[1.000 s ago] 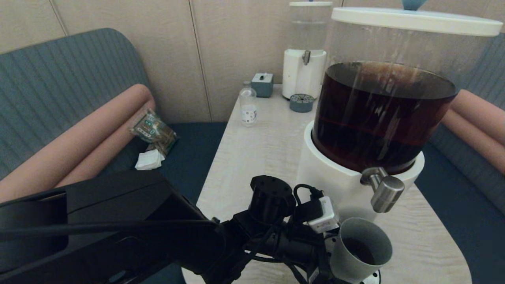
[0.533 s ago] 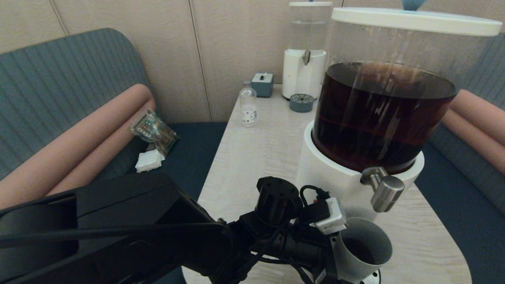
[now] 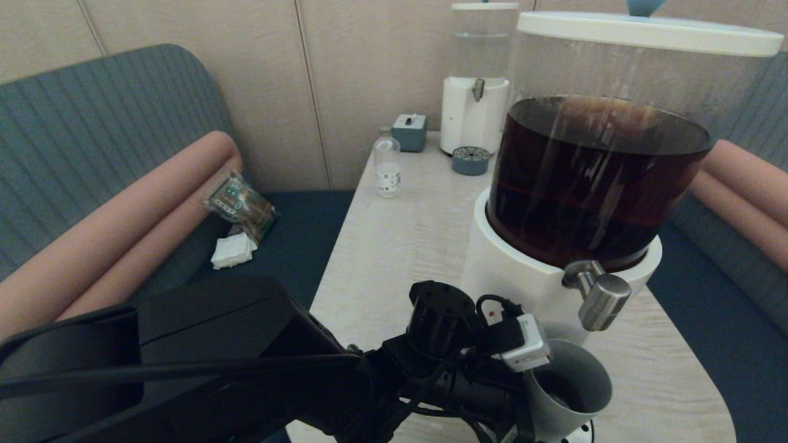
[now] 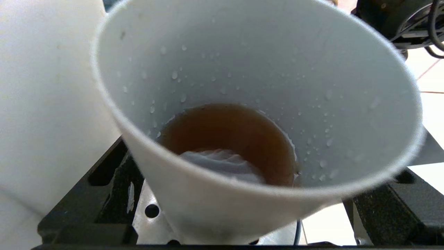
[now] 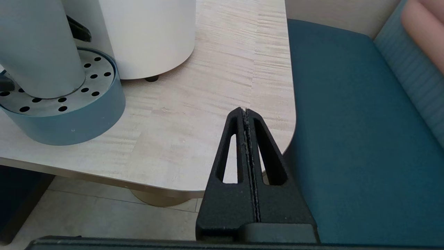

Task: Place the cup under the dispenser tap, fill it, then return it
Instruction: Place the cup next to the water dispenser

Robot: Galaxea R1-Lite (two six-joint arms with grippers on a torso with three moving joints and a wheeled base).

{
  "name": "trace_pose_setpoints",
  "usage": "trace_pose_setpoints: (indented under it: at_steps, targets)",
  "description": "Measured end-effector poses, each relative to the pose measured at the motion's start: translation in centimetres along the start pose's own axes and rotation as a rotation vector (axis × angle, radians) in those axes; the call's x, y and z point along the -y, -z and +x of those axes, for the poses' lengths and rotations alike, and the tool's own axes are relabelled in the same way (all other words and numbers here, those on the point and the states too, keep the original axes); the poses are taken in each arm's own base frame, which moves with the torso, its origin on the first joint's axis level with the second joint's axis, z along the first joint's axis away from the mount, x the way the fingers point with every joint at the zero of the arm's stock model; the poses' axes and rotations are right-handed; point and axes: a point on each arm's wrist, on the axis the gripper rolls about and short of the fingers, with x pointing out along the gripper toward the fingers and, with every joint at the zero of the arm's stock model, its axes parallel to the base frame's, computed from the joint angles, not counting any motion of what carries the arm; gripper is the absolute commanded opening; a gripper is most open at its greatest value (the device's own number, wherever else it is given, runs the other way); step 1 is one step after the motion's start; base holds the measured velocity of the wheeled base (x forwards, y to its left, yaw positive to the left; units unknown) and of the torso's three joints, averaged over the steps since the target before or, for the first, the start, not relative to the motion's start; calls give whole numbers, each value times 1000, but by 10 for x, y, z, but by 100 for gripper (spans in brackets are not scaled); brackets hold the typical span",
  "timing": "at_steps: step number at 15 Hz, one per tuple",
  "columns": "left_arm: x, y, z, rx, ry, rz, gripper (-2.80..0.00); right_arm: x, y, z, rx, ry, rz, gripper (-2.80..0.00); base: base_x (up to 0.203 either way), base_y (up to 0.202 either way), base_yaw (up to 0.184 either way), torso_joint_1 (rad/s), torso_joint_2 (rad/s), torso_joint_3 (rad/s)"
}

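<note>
- Pale wood-grain table (image 3: 400, 240) between blue bench seats, with a beige panelled wall behind, carries the dispensers, cup and bottle.
- Sitting on a round perforated drip tray (image 5: 69, 114) at the table's near edge, the cup (image 3: 569, 391) stands upright with its mouth up, directly below the dispenser tap (image 3: 600, 298); a shallow pool of brown liquid lies in its bottom and drops cling to its inner wall.
- The tap juts from the white base of the large dispenser (image 3: 603, 178), whose clear tank holds dark brown liquid.
- At the cup's left side, the left gripper (image 4: 222, 222) has its jaws spread wide on either side of the cup near its foot; whether the pads press on the wall cannot be told.
- For the coming move, the cup's long axis is vertical and it lies squarely between those jaws, so the left arm is plainly the nearer; lifting it out likely calls for closing in first and keeping it level.
- Parked low off the table's near right corner, the right gripper (image 5: 247, 118) has its jaws pressed together on nothing.
- Farther back stand a small bottle (image 3: 388, 163) and a smaller dispenser (image 3: 475, 86).
</note>
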Motion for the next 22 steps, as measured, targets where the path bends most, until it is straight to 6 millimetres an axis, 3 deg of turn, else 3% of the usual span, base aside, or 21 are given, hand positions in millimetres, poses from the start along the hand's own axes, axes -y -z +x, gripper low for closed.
trace_pose_setpoints:
  at_steps: [19,20,22]
  targets:
    - [2,-1,2,2,-38,12,0,0,0,0,0,0,0,-280,0,0,0,0,0,0]
    - [2,-2,2,6,-46,18,-280,0,0,0,0,0,0,-280,0,0,0,0,0,0]
    - [1,-4,2,18,-67,31,-280,0,0,0,0,0,0,-280,0,0,0,0,0,0]
